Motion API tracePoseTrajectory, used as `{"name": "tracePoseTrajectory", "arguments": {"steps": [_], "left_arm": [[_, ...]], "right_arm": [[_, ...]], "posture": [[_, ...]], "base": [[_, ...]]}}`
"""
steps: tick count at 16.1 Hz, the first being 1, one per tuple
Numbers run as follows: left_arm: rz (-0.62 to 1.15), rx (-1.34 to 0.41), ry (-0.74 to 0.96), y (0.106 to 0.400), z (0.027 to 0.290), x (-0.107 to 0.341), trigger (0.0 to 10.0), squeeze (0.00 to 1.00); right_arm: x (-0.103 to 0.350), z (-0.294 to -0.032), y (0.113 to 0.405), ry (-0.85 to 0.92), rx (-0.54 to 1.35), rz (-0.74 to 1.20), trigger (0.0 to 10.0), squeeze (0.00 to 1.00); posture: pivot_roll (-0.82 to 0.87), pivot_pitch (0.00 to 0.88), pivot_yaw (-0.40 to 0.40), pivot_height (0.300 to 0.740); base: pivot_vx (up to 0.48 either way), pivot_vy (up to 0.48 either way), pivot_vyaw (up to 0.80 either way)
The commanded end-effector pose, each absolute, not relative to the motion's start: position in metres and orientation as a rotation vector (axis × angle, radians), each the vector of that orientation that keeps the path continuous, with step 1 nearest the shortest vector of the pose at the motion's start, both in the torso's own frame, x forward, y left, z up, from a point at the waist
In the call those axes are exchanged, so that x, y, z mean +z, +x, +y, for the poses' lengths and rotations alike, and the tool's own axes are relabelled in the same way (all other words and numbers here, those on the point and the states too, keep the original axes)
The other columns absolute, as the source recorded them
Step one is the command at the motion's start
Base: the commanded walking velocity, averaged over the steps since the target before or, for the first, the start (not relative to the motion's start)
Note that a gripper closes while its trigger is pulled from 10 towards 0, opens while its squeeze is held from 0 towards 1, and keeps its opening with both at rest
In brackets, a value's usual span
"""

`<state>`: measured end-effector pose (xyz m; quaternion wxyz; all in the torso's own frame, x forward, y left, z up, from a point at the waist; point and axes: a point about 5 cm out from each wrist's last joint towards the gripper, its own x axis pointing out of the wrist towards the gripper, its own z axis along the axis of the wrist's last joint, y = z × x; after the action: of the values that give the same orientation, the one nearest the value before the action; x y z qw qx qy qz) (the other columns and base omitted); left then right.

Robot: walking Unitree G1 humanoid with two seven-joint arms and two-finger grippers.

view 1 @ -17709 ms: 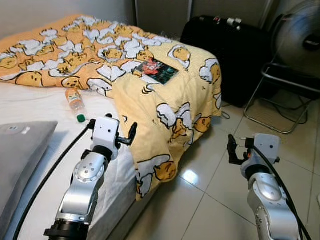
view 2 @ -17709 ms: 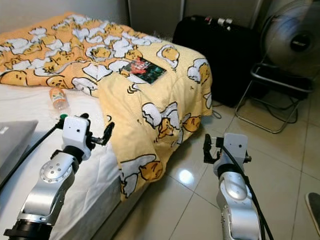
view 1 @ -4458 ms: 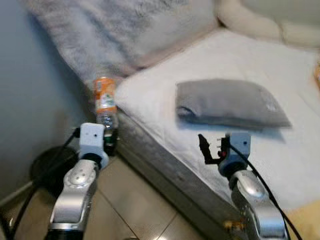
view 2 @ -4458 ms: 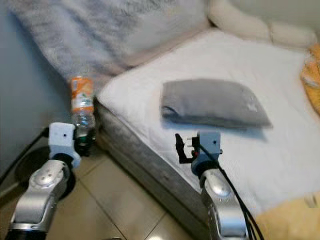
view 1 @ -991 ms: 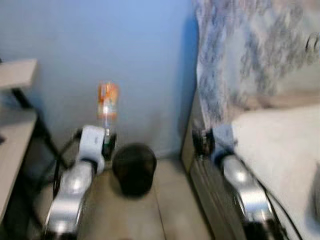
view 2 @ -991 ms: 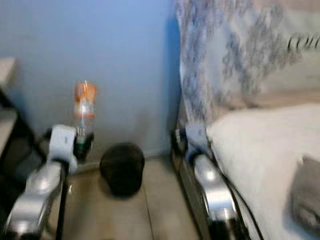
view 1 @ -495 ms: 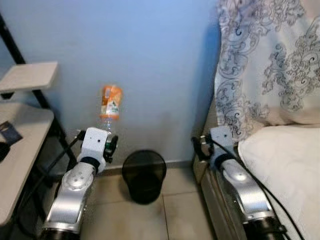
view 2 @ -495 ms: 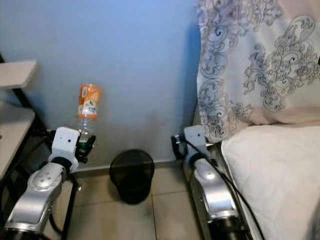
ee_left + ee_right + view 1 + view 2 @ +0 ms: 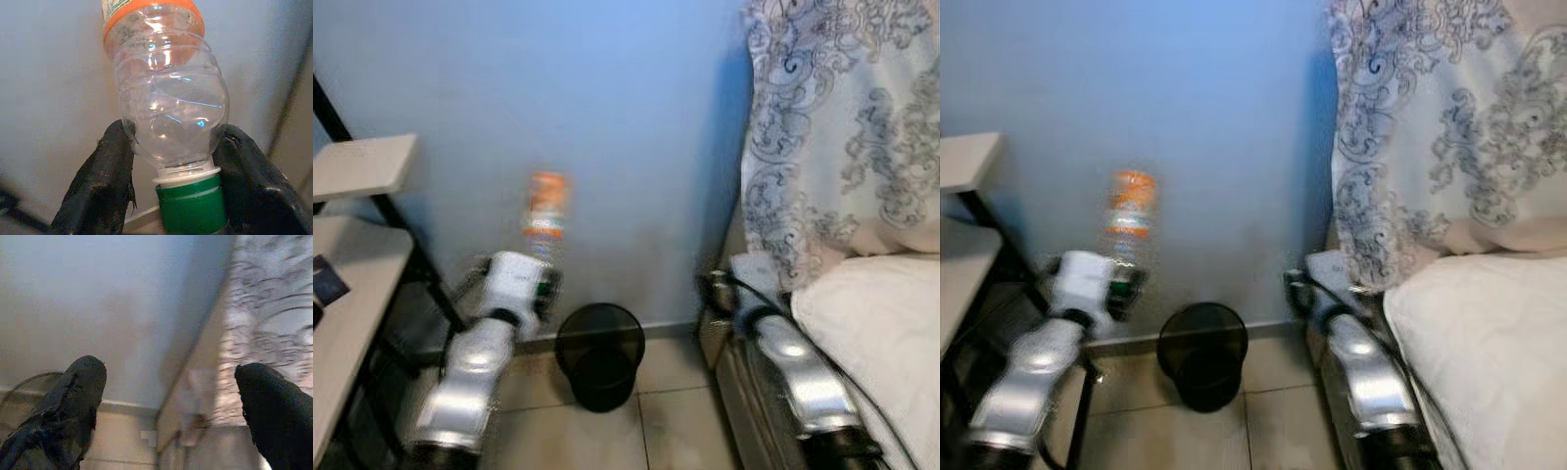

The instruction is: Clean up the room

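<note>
The left gripper [image 9: 171, 166] is clamped on a clear plastic bottle [image 9: 545, 213] just above its green cap [image 9: 191, 208], one black finger on each side of the neck; the bottle stands cap-down, its orange label [image 9: 547, 193] uppermost, left of centre in the left eye view and blurred there; it is held in the air in front of the blue wall [image 9: 558, 88], above and a little to the left of a black mesh bin [image 9: 599, 354] that stands on the tiled floor [image 9: 675, 421] in the lower middle of the frame; the right gripper [image 9: 171, 416] is spread wide with nothing between its fingers, at lower centre-right beside the edge of the bed [image 9: 871, 323]; a patterned curtain [image 9: 842, 127] hangs at upper right; a pale shelf [image 9: 362, 166] juts in at the left edge.
</note>
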<state>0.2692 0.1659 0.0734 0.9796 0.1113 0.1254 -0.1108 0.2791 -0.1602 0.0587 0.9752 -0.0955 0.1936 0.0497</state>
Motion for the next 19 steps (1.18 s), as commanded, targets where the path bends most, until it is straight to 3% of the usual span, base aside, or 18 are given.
{"name": "tracePoseTrajectory", "arguments": {"steps": [1,8,15,19], "left_arm": [[0.247,-0.198,0.246,0.271,0.177,0.077,10.0,0.00],[0.269,-0.230,0.262,0.269,0.176,0.072,10.0,0.00],[0.484,-0.612,0.532,0.256,0.173,0.034,10.0,0.00],[0.503,-0.704,0.604,0.262,0.171,0.036,10.0,0.00]], "right_arm": [[0.064,-0.153,0.282,-0.188,0.121,0.372,10.0,0.00],[0.062,-0.151,0.281,-0.223,0.153,0.388,10.0,0.00],[0.037,-0.148,0.276,-0.346,0.389,0.543,10.0,0.00],[0.038,-0.150,0.277,-0.347,0.413,0.531,10.0,0.00]], "posture": [[-0.02,0.000,0.011,0.740],[-0.02,0.000,0.009,0.740],[-0.02,0.000,0.002,0.740],[-0.03,0.000,0.009,0.740]], "base": [[0.289,0.000,0.00],[0.294,0.000,0.00],[0.276,0.000,0.00],[0.276,0.000,0.00]]}}
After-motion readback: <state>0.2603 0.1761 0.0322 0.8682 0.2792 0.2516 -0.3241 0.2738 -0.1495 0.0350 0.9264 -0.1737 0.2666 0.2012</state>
